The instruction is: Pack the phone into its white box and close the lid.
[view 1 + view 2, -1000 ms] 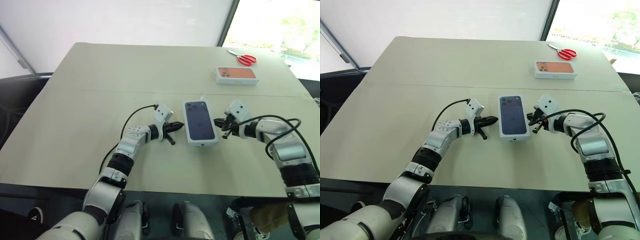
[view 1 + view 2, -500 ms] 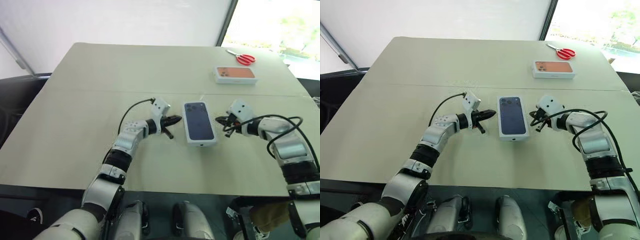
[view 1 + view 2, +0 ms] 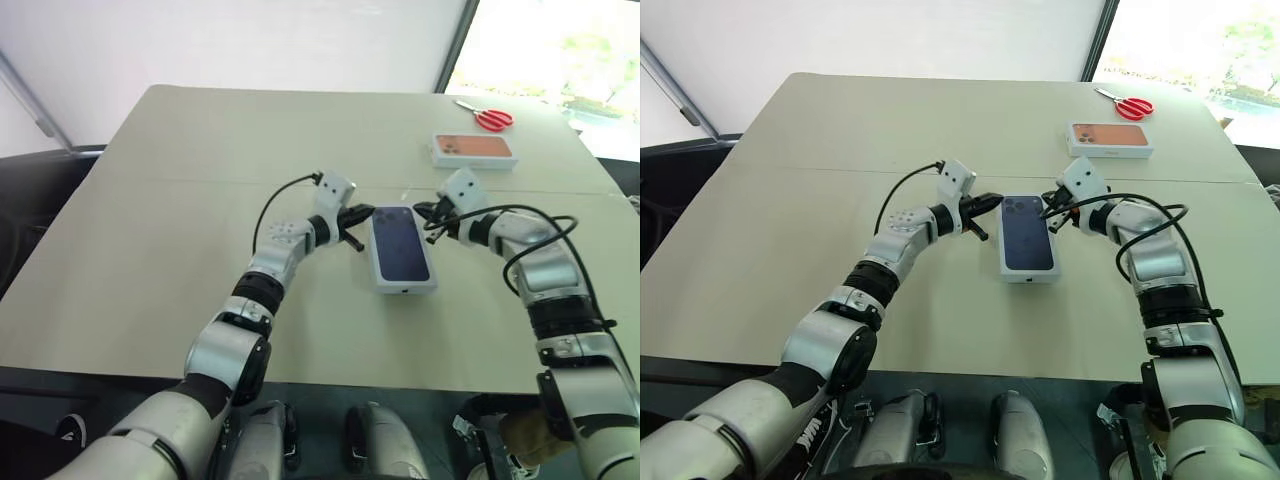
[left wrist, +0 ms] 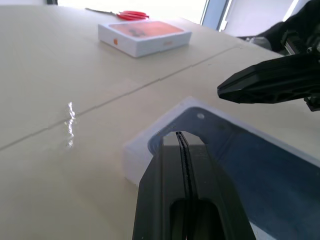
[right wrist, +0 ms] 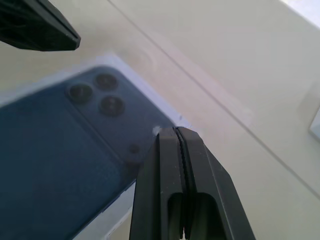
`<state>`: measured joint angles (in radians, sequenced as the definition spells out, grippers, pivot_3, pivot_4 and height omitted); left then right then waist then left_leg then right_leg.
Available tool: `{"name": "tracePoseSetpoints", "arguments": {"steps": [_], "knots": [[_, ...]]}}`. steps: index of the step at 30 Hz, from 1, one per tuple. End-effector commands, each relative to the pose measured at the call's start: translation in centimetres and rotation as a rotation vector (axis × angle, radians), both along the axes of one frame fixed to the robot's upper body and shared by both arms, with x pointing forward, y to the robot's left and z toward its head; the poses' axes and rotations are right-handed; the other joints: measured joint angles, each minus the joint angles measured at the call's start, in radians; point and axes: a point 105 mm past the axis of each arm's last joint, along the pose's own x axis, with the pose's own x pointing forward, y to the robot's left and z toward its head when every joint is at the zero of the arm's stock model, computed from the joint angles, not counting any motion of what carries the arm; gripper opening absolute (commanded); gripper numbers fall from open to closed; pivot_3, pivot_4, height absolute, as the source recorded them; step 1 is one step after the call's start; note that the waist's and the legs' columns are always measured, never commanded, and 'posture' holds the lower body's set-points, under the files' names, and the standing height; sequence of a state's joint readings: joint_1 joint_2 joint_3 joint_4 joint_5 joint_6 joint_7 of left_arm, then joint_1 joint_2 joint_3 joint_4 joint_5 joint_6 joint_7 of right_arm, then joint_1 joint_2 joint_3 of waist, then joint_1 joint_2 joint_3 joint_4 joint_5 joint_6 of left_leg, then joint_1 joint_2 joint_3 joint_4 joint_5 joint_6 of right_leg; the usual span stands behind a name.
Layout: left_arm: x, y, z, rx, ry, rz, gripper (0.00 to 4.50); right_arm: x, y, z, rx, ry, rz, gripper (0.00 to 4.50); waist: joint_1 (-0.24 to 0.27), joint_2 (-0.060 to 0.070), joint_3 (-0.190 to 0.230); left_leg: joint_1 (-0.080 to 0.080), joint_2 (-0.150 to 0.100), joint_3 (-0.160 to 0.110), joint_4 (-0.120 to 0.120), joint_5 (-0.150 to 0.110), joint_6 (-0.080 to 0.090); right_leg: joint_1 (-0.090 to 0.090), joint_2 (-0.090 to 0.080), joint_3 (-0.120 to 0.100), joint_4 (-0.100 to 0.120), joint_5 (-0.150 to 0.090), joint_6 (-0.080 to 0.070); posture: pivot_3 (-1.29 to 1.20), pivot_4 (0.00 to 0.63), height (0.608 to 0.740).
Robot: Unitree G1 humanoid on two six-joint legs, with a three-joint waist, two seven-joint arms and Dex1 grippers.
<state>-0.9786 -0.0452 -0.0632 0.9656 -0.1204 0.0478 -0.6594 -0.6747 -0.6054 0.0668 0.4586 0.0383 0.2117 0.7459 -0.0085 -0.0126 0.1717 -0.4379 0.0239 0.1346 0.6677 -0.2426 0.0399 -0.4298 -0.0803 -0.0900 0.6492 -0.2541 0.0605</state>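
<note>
Both hands, the left hand (image 3: 362, 213) and the right hand (image 3: 420, 211), are staying pinched shut, holding nothing, by the far corners of the lid (image 3: 400, 249). It is sitting on the table (image 3: 150, 220), looking closed, so packing seems nearly done.

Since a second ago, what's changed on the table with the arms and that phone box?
Both shut end effectors moved in toward the far end of the lid: the left end effector now sits at its far left corner, the right end effector at its far right corner. Neither holds anything. The lid, the orange-pictured box and scissors stayed put.
</note>
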Motion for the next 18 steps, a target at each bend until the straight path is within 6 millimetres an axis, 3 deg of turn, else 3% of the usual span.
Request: {"name": "tracePoseSetpoints", "arguments": {"steps": [1, 3, 6, 10, 15, 18], "knots": [[-1.0, -1.1, -2.3, 0.198, -0.036, -0.083, 0.00, -0.5, 0.2, -1.4, -0.080, 0.035, 0.032, 0.03, -0.001, 0.000, 0.000, 0.000, 0.000, 0.000, 0.000, 0.000, 0.000, 0.000, 0.000, 0.000, 0.000, 0.000, 0.000, 0.00, 0.150, 0.740], [-2.3, -1.5, -3.7, 0.242, -0.023, -0.177, 0.00, -1.6, 0.6, -2.5, -0.095, 0.090, 0.088, 0.03, 0.001, 0.000, -0.001, 0.002, 0.000, 0.000, 0.000, 0.000, 0.000, 0.001, 0.000, 0.000, 0.000, 0.000, 0.000, 0.00, 0.150, 0.740], [-4.0, -1.7, -3.2, 0.172, -0.001, -0.303, 0.00, -4.4, 0.8, -3.4, -0.113, 0.178, 0.211, 0.03, 0.001, -0.001, -0.002, 0.008, 0.000, 0.000, -0.001, -0.001, 0.000, 0.008, 0.000, 0.000, -0.002, 0.000, 0.000, 0.00, 0.150, 0.740], [-6.4, -0.7, -3.6, 0.179, -0.006, -0.443, 0.00, -8.0, 0.8, -3.1, -0.061, 0.314, 0.322, 0.03, -0.003, -0.001, -0.002, 0.012, 0.001, -0.001, -0.001, -0.003, 0.002, 0.012, -0.001, 0.000, -0.003, -0.001, 0.000, 0.00, 0.150, 0.740], [-7.8, 0.9, -3.7, 0.160, 0.022, -0.493, 0.00, -8.9, 0.7, -2.0, -0.033, 0.326, 0.334, 0.03, -0.004, 0.000, -0.003, 0.014, 0.002, -0.001, -0.002, -0.005, 0.006, 0.013, -0.002, 0.000, -0.002, -0.001, -0.001, 0.00, 0.150, 0.740], [-5.8, 2.5, -3.1, 0.151, 0.041, -0.335, 0.00, -7.2, 0.3, -0.9, 0.045, 0.265, 0.262, 0.03, -0.003, 0.000, -0.003, 0.013, 0.002, -0.001, -0.002, -0.005, 0.006, 0.013, -0.003, 0.001, -0.002, -0.001, -0.002, 0.00, 0.150, 0.740]]}}
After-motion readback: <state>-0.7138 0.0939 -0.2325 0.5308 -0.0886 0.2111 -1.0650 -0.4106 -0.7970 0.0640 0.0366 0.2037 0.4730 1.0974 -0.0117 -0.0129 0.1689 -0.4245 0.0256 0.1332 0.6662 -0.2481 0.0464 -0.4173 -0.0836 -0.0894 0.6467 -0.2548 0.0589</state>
